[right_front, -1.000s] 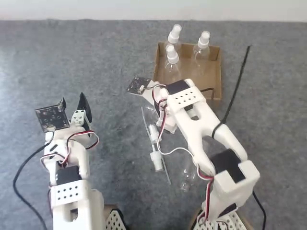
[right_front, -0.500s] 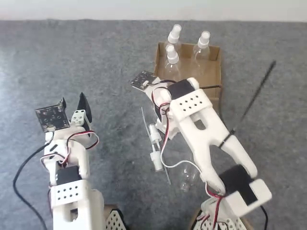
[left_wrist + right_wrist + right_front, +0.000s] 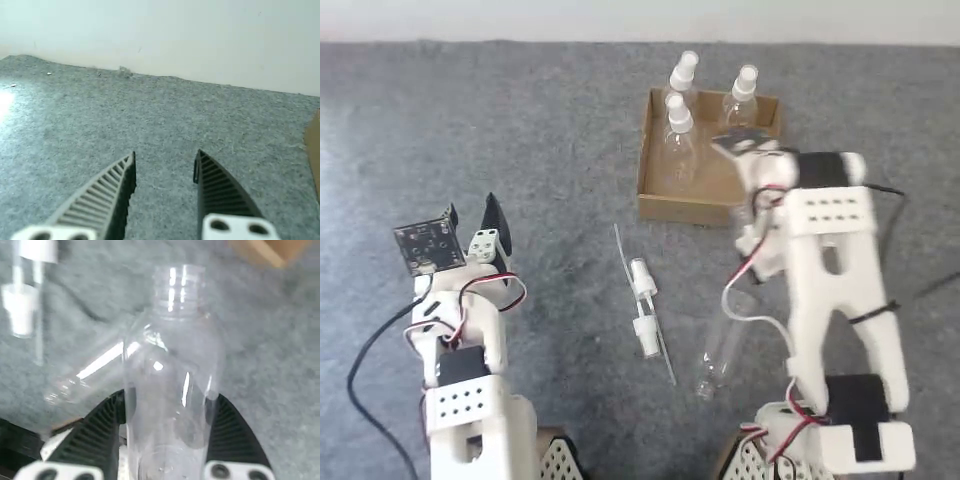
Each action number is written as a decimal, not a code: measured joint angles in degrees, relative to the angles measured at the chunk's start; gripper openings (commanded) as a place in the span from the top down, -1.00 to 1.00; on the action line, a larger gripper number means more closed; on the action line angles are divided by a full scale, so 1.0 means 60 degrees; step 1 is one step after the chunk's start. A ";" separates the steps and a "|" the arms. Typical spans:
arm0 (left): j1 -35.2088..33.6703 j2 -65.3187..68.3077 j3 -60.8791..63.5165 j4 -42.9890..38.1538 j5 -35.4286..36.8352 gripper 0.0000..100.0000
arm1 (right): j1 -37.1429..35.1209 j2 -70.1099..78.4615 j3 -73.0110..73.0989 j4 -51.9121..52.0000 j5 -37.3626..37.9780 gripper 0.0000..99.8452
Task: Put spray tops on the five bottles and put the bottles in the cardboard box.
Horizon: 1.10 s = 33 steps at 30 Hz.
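The left gripper (image 3: 166, 155) hangs above the grey mat (image 3: 550, 130) with its jaws apart and nothing between them. It is well off to its own side of the work.

Across the mat, in front of the right arm's base, a bare bottle (image 3: 720, 345) lies on its side. It has no top, and its neck points back toward the arm bases.

Between the two arms sit the two spray tops (image 3: 642, 276), one just behind the other. Their thin dip tubes lie flat, so their long axis runs away from me, tilted slightly toward the left arm at the far end.

Further back, the right gripper (image 3: 169, 397) has its jaws pressed onto both flanks of a second open-necked bottle (image 3: 172, 355), gripping it low on the body. That looks to me like a firm hold. The neck points straight out ahead of the jaws, and the spray tops lie ahead and to one side of it.

So the right gripper is nearer the tops, but it is occupied. I'd say the free left gripper has to fetch one, crossing the mat and closing across the line of the tubes.

Farthest off is the cardboard box (image 3: 685, 208), just beyond the right gripper, with three capped bottles (image 3: 678, 135) standing in it.
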 measured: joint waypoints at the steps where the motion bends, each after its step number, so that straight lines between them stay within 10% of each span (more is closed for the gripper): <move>1: 0.0000 0.0000 0.0000 0.0000 0.0000 0.65 | 0.0381 0.0000 0.0000 0.0000 0.0249 0.77; 19: 0.0000 0.0000 0.0000 0.0000 0.0000 0.65 | 0.5802 -0.0015 0.2212 -0.1275 0.3912 0.76; 33: 0.0000 0.0000 0.0000 0.0000 0.0000 0.65 | 0.6593 -0.0015 0.5040 -0.3560 0.5436 0.53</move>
